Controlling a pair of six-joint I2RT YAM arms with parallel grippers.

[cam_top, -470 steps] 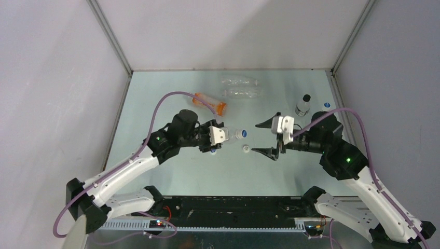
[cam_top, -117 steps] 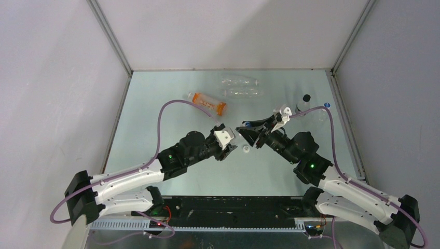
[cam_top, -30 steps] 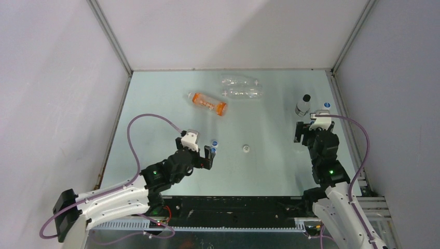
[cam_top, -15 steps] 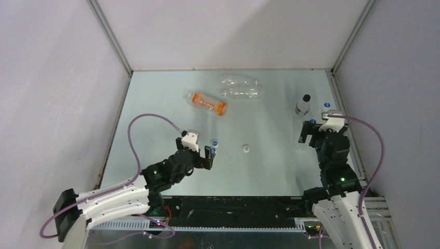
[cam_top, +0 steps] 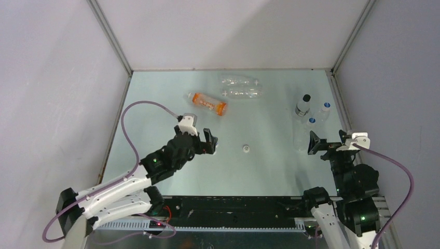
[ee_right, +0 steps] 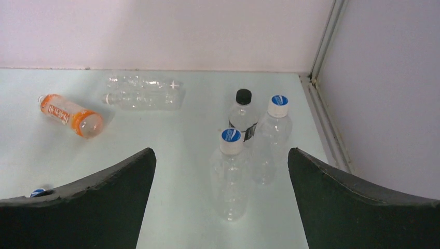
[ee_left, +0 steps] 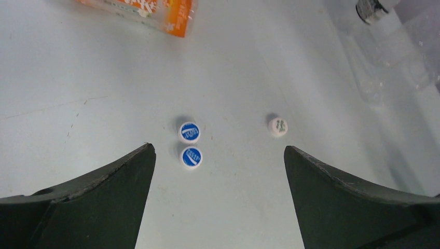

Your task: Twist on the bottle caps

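Note:
Three capped bottles stand upright at the right: a near one (ee_right: 230,176) with a blue-topped cap (ee_right: 231,136), a second blue-capped one (ee_right: 272,145) behind it, and a black-capped one (ee_right: 243,111). My right gripper (ee_right: 220,151) is open and empty, a little short of the near bottle (cam_top: 301,137). Two clear bottles (cam_top: 241,87) lie uncapped at the back. Two loose blue caps (ee_left: 190,132) (ee_left: 191,156) and a white cap (ee_left: 278,126) lie on the table. My left gripper (ee_left: 219,149) hangs open over the table just short of them.
An orange-labelled bottle (cam_top: 207,103) lies at the back left of the pale green table (cam_top: 270,166). Enclosure walls and a metal rail (cam_top: 340,101) bound the right side close to the upright bottles.
My right gripper has opened wide and drawn back toward the near right, leaving the blue-capped bottle standing. My left gripper has opened and turned near the two blue caps.

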